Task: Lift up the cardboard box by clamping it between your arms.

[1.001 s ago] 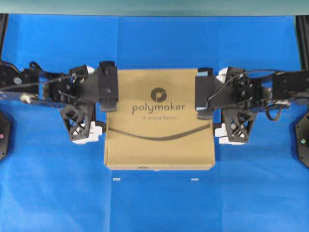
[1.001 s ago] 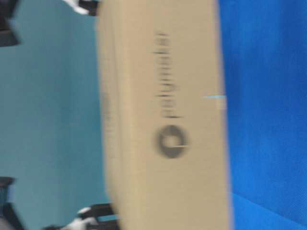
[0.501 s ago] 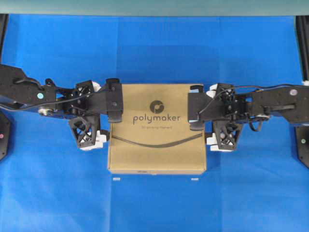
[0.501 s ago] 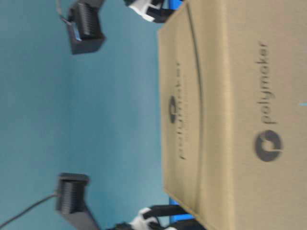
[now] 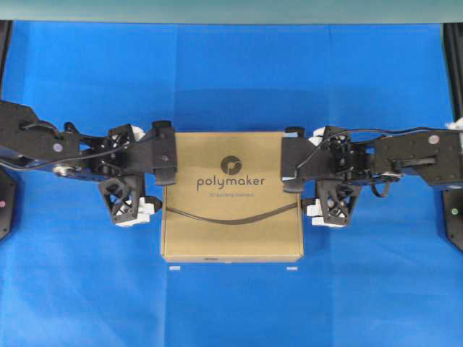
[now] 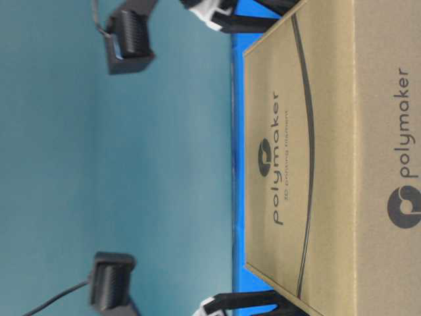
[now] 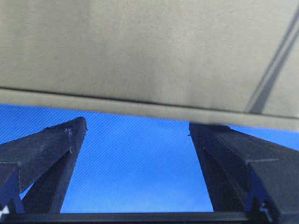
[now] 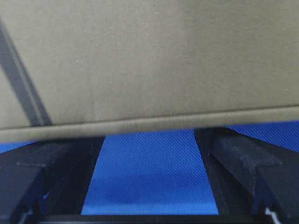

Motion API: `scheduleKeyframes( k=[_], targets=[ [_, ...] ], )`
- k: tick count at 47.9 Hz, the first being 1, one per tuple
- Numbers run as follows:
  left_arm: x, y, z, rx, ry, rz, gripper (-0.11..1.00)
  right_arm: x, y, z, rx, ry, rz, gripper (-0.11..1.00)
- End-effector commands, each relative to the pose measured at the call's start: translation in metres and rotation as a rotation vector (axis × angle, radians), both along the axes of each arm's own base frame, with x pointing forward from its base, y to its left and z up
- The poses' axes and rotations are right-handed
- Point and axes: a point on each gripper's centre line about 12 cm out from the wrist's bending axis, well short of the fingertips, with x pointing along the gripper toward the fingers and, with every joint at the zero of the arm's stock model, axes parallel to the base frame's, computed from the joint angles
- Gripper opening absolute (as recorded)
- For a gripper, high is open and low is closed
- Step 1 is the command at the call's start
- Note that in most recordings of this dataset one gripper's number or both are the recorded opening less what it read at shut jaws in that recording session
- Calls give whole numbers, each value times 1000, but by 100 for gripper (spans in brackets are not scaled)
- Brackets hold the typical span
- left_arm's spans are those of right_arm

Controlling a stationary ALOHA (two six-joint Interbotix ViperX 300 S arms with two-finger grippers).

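The tan cardboard box (image 5: 231, 210) with "polymaker" wording lies flat between my two arms. It also shows in the table-level view (image 6: 316, 158), which is turned sideways. My left gripper (image 5: 155, 181) is open, with both fingertips against the box's left side (image 7: 140, 51); the jaws stand wide apart (image 7: 140, 125). My right gripper (image 5: 307, 181) is open, with its fingertips (image 8: 149, 136) pressed against the box's right side (image 8: 149, 60). I cannot tell whether the box rests on the cloth or hangs just above it.
A blue cloth (image 5: 231, 311) covers the table. Two small white marks (image 5: 173, 268) lie just in front of the box. Black arm bases stand at the left edge (image 5: 3, 202) and right edge (image 5: 454, 210). A teal wall is behind.
The box and both arms have come down together: the box looks smaller from overhead and has shifted right in the sideways table-level view. Both grippers stay pressed on its sides.
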Motion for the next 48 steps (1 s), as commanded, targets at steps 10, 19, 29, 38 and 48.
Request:
scheduleKeyframes(
  k=[10,19,29,38,48],
  targets=[
    [-33,-6,37,-4,-33,7,87,-33,2,40,24,-62,-59,99],
    [-66,-9,82,20,-189,-2,87,-73,6,73,49,-208,-116,99],
    [-98,-13,110,30,-372,5,87,-115,8,100,26,-434,-112,99],
    [-112,-15,122,35,-456,7,87,-143,9,118,13,-593,-117,99],
    [-135,-17,134,23,-586,27,87,-175,11,120,4,-695,-134,99]
  ],
)
